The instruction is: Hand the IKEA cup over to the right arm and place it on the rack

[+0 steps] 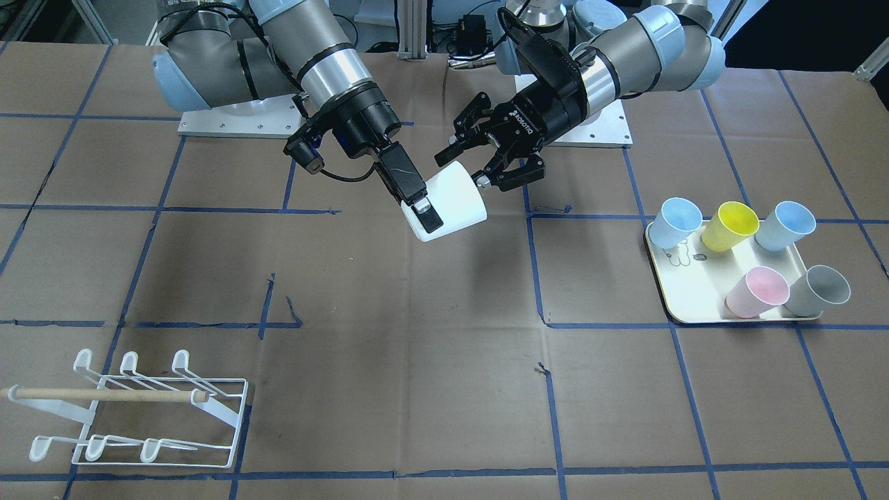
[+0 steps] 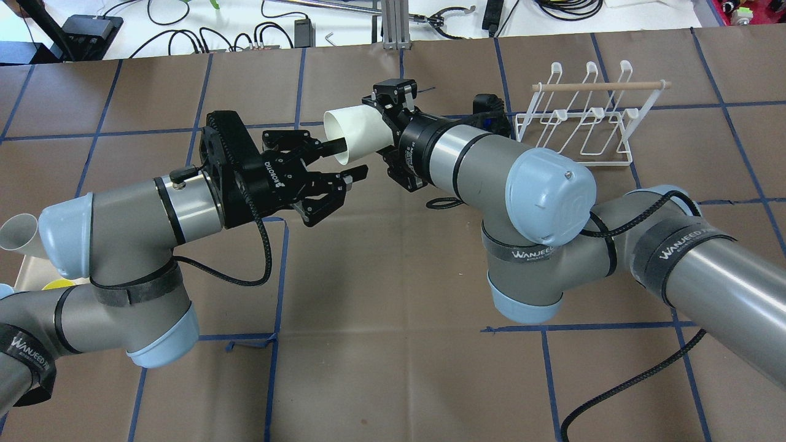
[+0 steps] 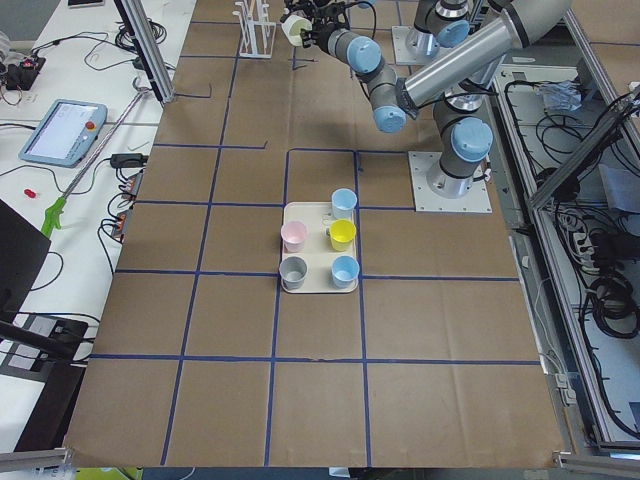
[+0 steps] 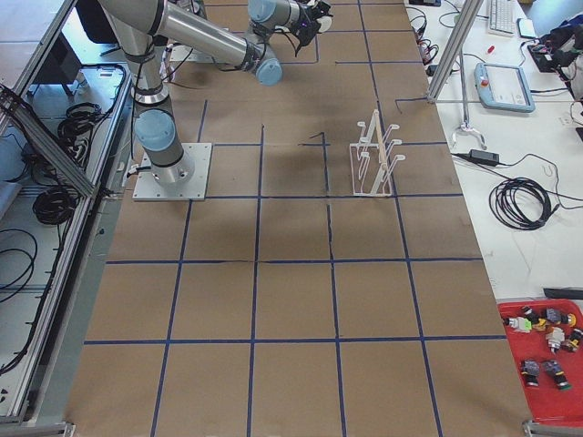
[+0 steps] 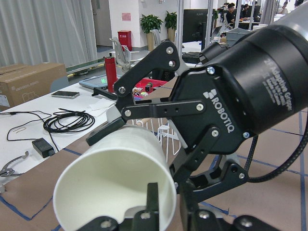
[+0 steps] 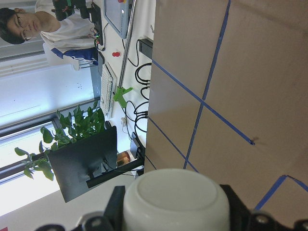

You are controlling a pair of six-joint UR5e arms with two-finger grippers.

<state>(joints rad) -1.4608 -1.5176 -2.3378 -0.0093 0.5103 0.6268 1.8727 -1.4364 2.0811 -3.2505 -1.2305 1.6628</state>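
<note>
Brown table (image 1: pixel 417 389) with blue tape grid (image 1: pixel 611 325); pale curtains (image 5: pixel 43 29), potted plants (image 5: pixel 151 21)

The worktop (image 1: pixel 417 347) is seen from across the robot, from high up, with the robot's base at the top. It is also seen from behind the robot's shoulders, looking forward and down. The rack (image 1: pixel 139 394) is shown in both, low left in one, high right in the other. Two far cameras are set at the worktop's ends, and its whole length is taken in. Two close cameras are fixed on the wrists. The white cup (image 5: pixel 110 192) is seen very near, its mouth in one, its bottom in the other.
</note>
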